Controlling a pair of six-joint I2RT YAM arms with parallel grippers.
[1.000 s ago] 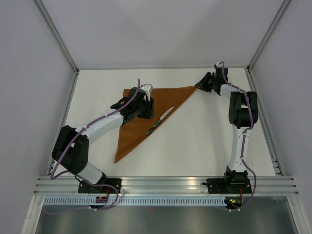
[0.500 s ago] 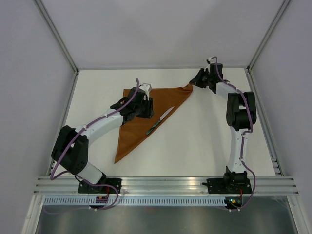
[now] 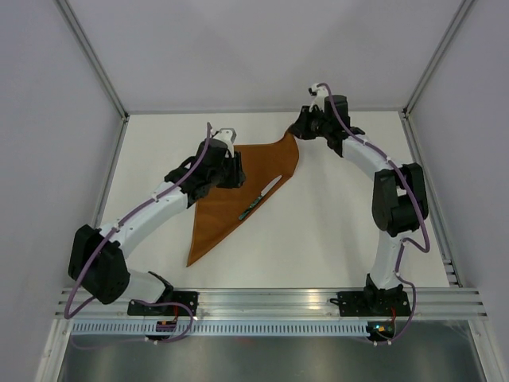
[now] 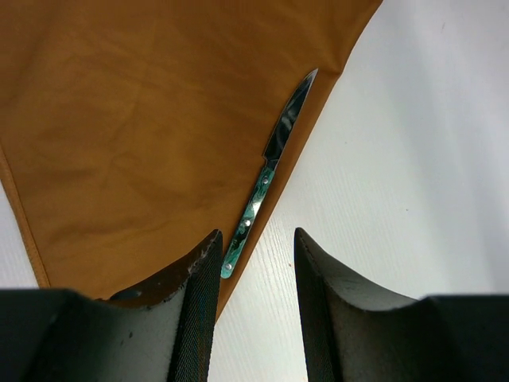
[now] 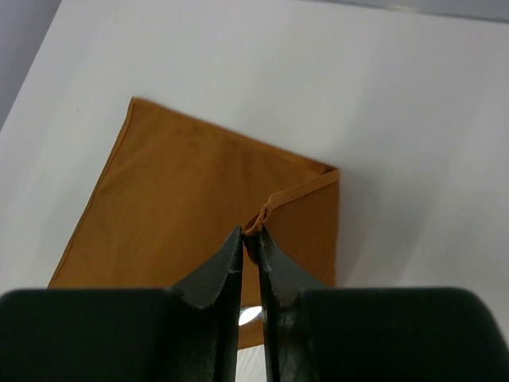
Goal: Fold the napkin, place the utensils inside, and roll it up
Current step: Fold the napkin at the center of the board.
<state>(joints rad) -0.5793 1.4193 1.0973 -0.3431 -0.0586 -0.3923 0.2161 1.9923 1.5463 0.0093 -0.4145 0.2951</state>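
The right hand [image 5: 250, 239] is pinching one hemmed corner of the limp, probably slippery rust-orange satin napkin [image 3: 231, 207] lying on the white tabletop [image 3: 334, 231]. The left hand [image 4: 254, 243] is hovering open above the slim green-handled knife [image 4: 266, 179] at its edge.

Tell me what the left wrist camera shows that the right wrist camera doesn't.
Only the left wrist view: the whole knife lying along the edge of the napkin, with the left fingers open and empty near its handle end. Only the right wrist view: the right fingers shut on a corner of the napkin, raised above the rest of it. Both: the rust-orange napkin on the white table.
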